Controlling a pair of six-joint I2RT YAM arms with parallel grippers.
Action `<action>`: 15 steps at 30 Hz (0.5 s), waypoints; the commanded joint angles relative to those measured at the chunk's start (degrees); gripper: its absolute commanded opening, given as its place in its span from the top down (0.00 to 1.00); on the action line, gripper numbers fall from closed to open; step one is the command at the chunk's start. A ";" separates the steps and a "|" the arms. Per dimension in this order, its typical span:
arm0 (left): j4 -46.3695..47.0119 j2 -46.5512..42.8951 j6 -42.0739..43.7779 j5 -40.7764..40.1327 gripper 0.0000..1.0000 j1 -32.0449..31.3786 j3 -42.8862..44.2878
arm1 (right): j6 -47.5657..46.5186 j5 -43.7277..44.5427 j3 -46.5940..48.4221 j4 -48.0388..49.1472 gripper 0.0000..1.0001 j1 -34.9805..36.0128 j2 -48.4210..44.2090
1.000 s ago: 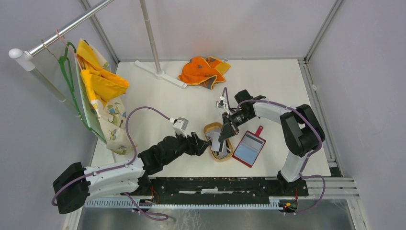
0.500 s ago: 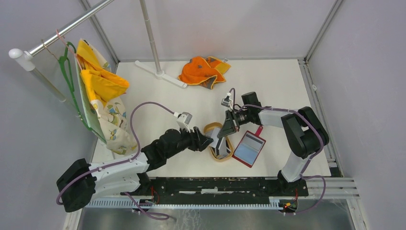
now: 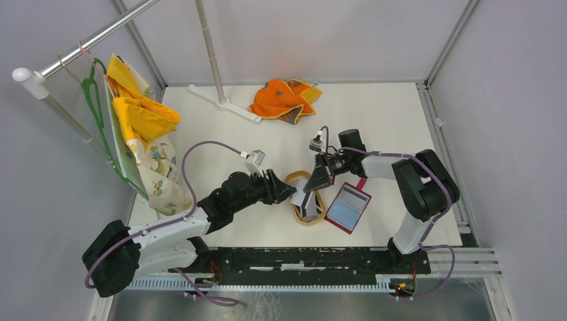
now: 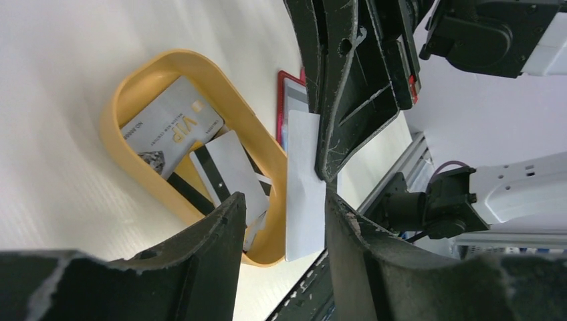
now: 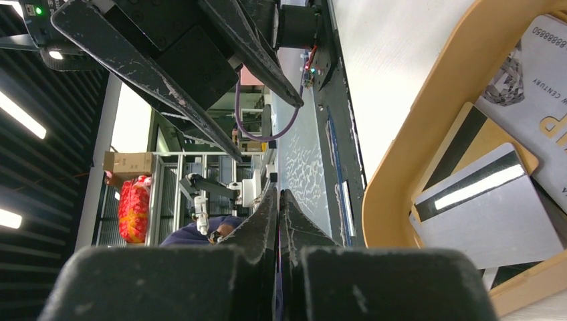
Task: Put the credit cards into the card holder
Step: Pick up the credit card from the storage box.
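My right gripper (image 3: 314, 184) is shut on a white credit card (image 4: 304, 180), which hangs edge-up over the tan tray. My left gripper (image 4: 284, 196) points at it with its jaws apart. The card's free end stands between them, close to the right finger (image 4: 348, 227). In the right wrist view that gripper's (image 5: 275, 190) fingers press together on the card's thin edge. Several more credit cards (image 4: 170, 127) lie in the tray (image 4: 134, 87), one grey with a dark stripe (image 5: 488, 207). The red card holder (image 3: 348, 207) lies open right of the tray, pale inside up.
An orange cloth (image 3: 284, 99) lies at the back of the table by a white rack foot (image 3: 224, 103). Yellow patterned clothes (image 3: 140, 127) hang at the left. A black rail (image 3: 314, 257) runs along the near edge.
My left gripper has stayed close to the held card, and its jaws have narrowed. The right gripper has risen slightly with the card.
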 commanded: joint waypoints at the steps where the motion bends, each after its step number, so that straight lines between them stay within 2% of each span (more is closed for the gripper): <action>1: 5.19 1.41 -5.89 5.60 0.48 0.76 2.40 | 1.38 -2.72 0.83 2.10 0.99 0.01 -2.74; 7: 8.39 3.85 -8.08 9.71 0.54 0.95 2.12 | -0.47 -2.90 1.67 0.06 0.98 0.00 -2.77; 15: 22.07 11.21 -12.26 17.07 0.70 0.94 0.97 | -3.17 -2.93 2.51 -2.18 0.98 0.17 -2.81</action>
